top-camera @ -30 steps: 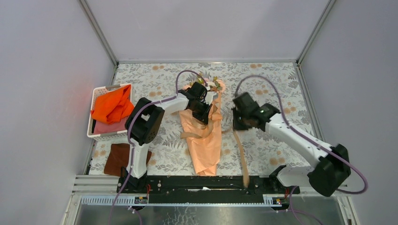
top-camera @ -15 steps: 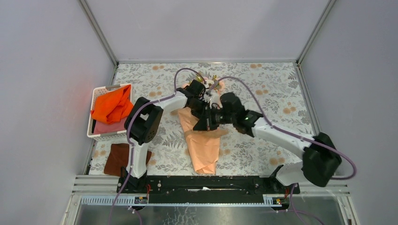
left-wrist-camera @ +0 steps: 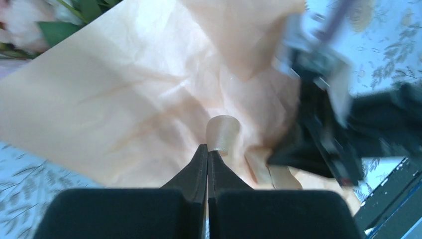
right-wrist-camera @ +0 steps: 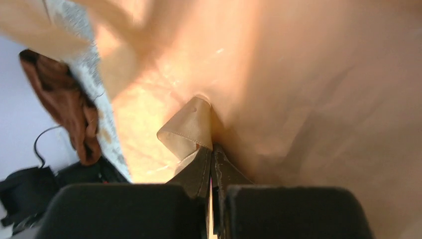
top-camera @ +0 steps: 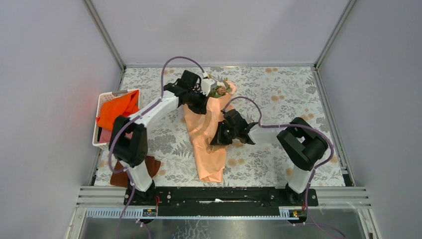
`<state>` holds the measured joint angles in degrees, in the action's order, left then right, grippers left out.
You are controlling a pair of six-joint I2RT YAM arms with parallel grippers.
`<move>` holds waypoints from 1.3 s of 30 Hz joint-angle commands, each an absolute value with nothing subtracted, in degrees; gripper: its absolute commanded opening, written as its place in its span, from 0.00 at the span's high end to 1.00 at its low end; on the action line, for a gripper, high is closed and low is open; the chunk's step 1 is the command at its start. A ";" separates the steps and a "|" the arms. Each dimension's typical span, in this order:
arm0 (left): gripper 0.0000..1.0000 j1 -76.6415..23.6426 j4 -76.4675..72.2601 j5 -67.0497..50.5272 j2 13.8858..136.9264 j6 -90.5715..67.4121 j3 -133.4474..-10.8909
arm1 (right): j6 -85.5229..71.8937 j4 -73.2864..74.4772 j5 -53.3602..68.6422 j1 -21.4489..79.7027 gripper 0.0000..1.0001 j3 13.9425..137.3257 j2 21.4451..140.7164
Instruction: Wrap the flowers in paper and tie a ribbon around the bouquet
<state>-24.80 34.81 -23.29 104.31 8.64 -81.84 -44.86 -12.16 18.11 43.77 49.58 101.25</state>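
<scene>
The pink roses in a crinkly peach-orange paper cone (top-camera: pixel 209 149) lie on the flowery table (top-camera: pixel 283 92). The left claw (left-wrist-camera: pixel 207 149) pinches the flat tan ribbon (left-wrist-camera: pixel 222 132) near the roses, and the right claw (right-wrist-camera: pixel 212 149) pinches it by the cone's middle.

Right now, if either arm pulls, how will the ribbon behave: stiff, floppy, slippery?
Likely floppy: the ribbon folds into a soft loop at the right gripper and curls over at the left gripper. Probably light; its flat, smooth face may slip from the shut jaws under a hard pull. The crinkled paper beneath would likely give, not resist.
</scene>
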 commanded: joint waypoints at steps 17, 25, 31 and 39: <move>1.00 -45.45 45.68 -28.92 81.12 37.30 -76.27 | -40.67 -10.46 26.89 37.25 0.86 70.85 112.62; 1.00 -41.37 33.14 -31.70 92.41 31.60 -75.81 | -35.65 -6.43 32.92 30.36 0.48 69.82 105.25; 1.00 -36.02 31.87 -37.22 98.14 29.03 -78.36 | -33.16 -4.61 34.33 25.60 0.40 67.12 99.34; 1.00 -34.64 29.45 -33.12 98.65 26.60 -78.49 | -25.62 -4.82 33.54 20.00 0.43 56.31 86.97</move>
<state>-35.07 34.59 -34.30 99.57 28.71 -76.82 -31.70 -4.58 32.18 21.56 62.11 94.96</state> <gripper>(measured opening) 0.006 0.582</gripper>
